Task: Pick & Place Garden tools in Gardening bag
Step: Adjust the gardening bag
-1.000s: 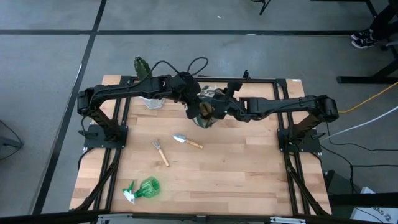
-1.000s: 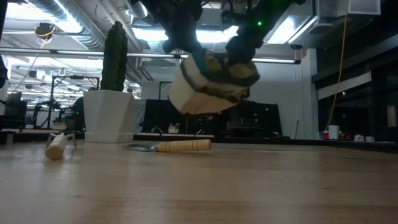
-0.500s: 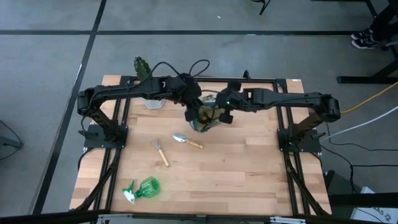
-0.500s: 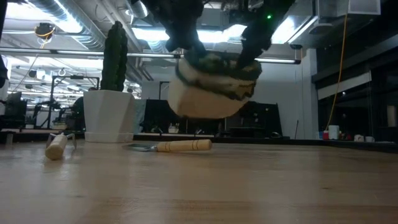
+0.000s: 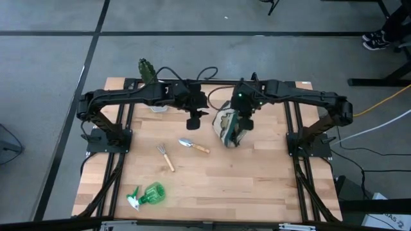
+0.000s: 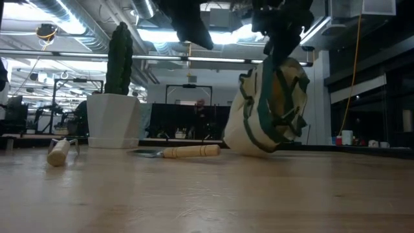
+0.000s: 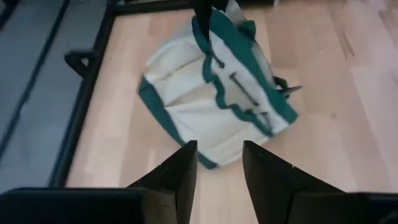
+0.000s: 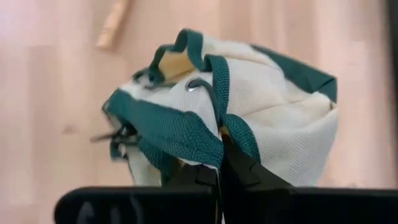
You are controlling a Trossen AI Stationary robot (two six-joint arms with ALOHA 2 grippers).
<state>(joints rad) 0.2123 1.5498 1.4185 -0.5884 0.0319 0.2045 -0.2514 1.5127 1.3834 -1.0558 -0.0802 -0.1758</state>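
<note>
From above I see my right gripper (image 5: 243, 122) clamped on the gardening bag (image 5: 228, 127), mid-table; the low view shows it hanging tilted. My left gripper (image 7: 217, 165), fingers apart, empty, hovers beside it.

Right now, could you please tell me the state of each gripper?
Left gripper: open, holding nothing, hovering beside the gardening bag.
Right gripper: shut on the gardening bag's green-trimmed rim.
</note>
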